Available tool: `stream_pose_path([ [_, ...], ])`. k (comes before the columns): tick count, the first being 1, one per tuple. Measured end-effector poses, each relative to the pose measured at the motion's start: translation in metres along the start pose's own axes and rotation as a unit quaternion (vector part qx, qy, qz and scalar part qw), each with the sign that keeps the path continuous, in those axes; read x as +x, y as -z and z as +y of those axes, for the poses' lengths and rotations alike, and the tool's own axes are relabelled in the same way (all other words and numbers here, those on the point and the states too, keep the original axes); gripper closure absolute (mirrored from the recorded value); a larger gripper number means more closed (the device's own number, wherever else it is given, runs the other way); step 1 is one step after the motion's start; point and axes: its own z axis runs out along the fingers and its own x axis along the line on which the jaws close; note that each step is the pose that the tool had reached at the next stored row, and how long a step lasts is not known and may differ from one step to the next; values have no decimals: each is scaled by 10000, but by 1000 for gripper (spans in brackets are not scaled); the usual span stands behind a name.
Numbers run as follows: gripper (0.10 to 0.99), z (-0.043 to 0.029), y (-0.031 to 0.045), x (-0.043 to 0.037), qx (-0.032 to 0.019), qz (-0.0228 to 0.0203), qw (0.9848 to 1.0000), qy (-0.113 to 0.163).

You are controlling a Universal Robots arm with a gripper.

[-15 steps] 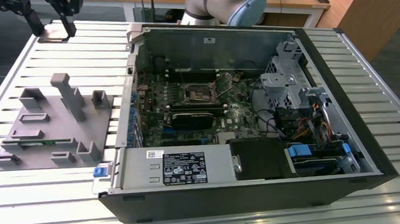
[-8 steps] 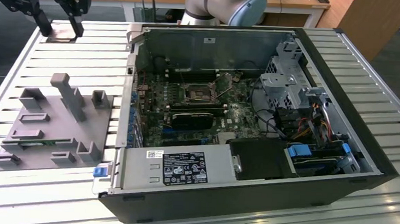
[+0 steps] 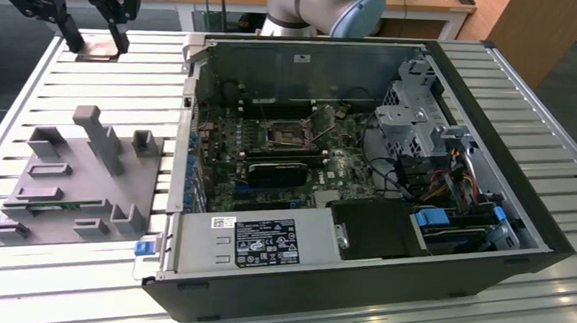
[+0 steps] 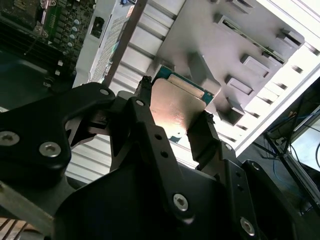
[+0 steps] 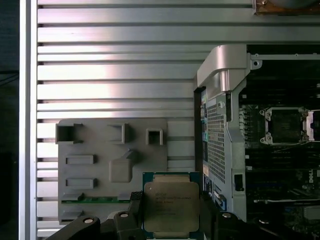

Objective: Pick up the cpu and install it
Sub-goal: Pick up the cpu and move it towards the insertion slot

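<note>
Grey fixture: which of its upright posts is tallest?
The middle post; the post on the exterior view's left and the post on its right are shorter.

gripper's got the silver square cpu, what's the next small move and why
Probably carry it sideways toward the open black computer case, keeping its height. The gripper is shut on the silver-topped square cpu over the slatted metal table, outside the case. The square metal-framed motherboard socket lies inside, past the case's side wall.
</note>
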Motion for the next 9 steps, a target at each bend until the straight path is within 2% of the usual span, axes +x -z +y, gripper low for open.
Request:
stream_pose_path([
  [9, 545, 4, -6, -117, 0, 0, 10000, 0],
])
